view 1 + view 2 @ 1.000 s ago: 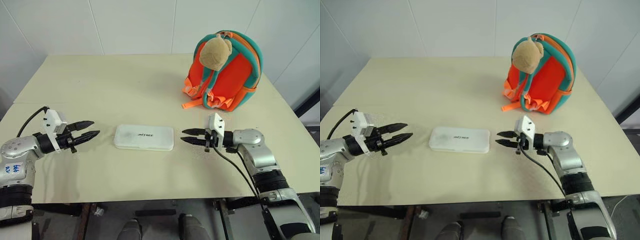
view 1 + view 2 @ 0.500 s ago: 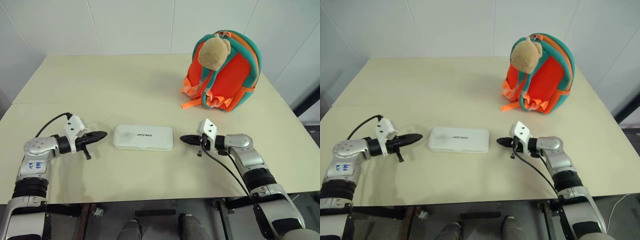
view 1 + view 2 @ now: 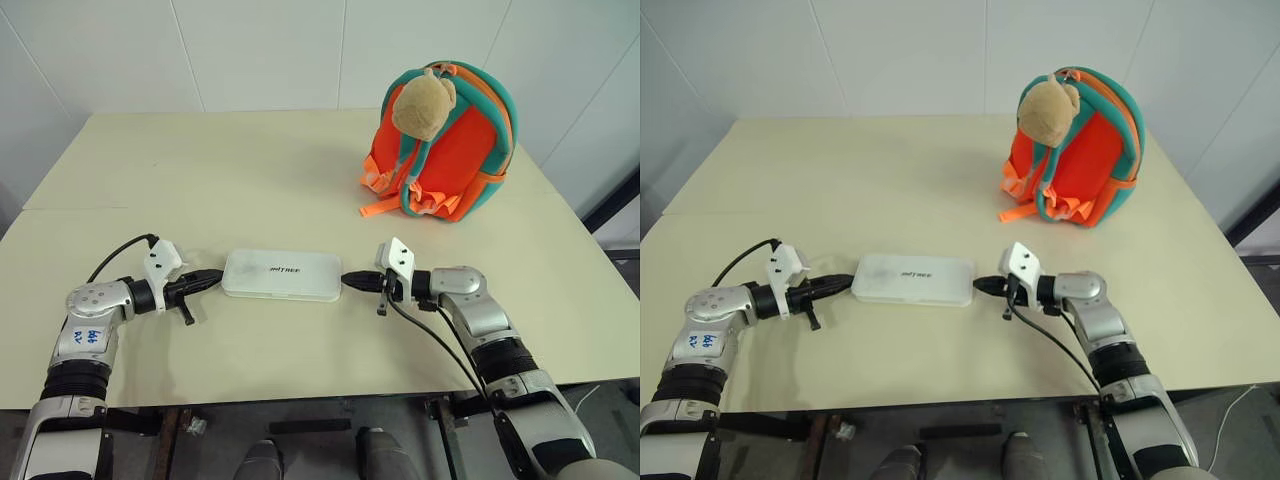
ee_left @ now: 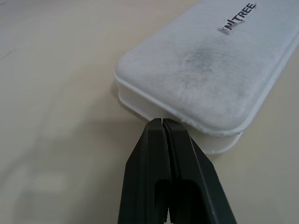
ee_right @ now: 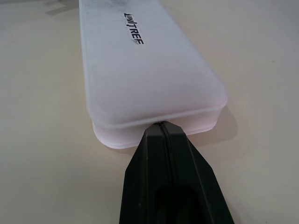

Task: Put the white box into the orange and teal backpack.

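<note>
Left claw (image 3: 210,279) and right claw (image 3: 354,281), both closed, press opposite ends of the white box (image 3: 282,275) on the table (image 3: 250,170), likely to slide it along the table, not yet to lift it toward the orange and teal backpack (image 3: 455,150).

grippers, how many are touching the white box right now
2. The left gripper, shut, presses its tips against the white box's left end; the right gripper, shut, meets the right end. The box lies flat on the table.

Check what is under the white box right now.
The white box lies flat on the table; the bare tabletop shows all round it. Whatever lies directly beneath it is covered. Both shut grippers, left and right, meet its short ends.
</note>
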Robot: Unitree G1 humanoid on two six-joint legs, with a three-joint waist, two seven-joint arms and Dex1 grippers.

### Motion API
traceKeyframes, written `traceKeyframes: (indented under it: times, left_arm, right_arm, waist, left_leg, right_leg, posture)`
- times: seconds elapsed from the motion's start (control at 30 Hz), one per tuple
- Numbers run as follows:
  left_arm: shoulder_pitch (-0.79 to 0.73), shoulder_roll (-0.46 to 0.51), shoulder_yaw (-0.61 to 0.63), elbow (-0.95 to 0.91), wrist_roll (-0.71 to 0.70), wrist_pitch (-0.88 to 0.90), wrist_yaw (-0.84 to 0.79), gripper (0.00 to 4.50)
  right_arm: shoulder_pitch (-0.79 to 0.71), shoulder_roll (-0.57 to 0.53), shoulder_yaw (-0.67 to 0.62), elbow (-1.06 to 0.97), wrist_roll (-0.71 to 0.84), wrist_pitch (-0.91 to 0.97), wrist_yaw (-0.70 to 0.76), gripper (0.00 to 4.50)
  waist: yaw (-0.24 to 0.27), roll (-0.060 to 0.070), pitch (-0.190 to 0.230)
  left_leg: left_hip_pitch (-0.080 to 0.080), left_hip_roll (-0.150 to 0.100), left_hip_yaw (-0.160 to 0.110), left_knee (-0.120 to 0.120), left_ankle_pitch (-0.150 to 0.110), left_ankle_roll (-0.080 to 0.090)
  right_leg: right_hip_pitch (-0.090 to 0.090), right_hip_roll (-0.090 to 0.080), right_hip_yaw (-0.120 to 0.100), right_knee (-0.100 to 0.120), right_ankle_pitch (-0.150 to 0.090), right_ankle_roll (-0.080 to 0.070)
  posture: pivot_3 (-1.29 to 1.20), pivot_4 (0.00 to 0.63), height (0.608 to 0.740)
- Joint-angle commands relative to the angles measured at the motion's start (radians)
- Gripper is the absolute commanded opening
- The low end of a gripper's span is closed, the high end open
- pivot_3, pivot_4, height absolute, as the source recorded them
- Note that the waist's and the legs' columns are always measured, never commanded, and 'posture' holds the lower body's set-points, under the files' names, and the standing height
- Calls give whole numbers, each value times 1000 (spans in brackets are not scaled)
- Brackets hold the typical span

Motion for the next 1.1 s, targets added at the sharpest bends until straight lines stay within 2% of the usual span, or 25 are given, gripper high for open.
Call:
traceKeyframes:
  times: [0.03, 0.3, 0.73, 1.0, 1.07, 1.1]
  left_arm:
    - [1, -19, -4, -12, -1, -23, 0, 49]
    - [12, -57, -27, -46, -7, -11, -21, 49]
    - [180, -87, -47, -331, -53, 129, -15, 49]
    - [202, -85, -30, -389, -55, 172, 18, 49]
    - [186, -71, -12, -372, -53, 176, 30, 0]
    - [181, -63, -3, -369, -52, 185, 39, 193]
  right_arm:
    - [-1, 8, 2, -46, 17, 4, 3, 0]
    - [11, -18, -11, -77, 29, 27, 21, 0]
    - [53, -108, -38, -126, 56, 56, 70, 0]
    - [61, -126, -50, -110, 46, 66, 62, 0]
    - [54, -148, -64, -98, 48, 74, 72, 372]
    - [51, -160, -70, -96, 49, 84, 73, 590]
  waist:
    - [0, 0, 0]
    - [3, 0, 0]
    - [14, 0, 0]
    - [15, 0, 0]
    - [17, 0, 0]
    - [17, 0, 0]
  left_leg:
    - [0, 0, 0, 0, 0, 0]
    - [0, 0, 0, 0, 0, 0]
    - [0, 0, 0, 0, 0, 0]
    - [0, 0, 0, 0, 0, 0]
    - [1, 0, 0, 1, 0, 0]
    - [0, 0, 0, 1, 0, 0]
  right_leg:
    - [0, 0, 0, 0, 0, 0]
    - [0, 0, 0, 0, 0, 0]
    - [1, 0, 0, -1, 0, 0]
    - [1, 0, 0, -1, 0, 0]
    - [1, 0, 0, -1, 0, -1]
    - [1, 0, 0, -1, 0, -1]
  posture:
    - [0, 150, 740]
    - [0, 150, 740]
    - [0, 150, 740]
    - [0, 150, 740]
    - [0, 150, 740]
    - [0, 150, 740]
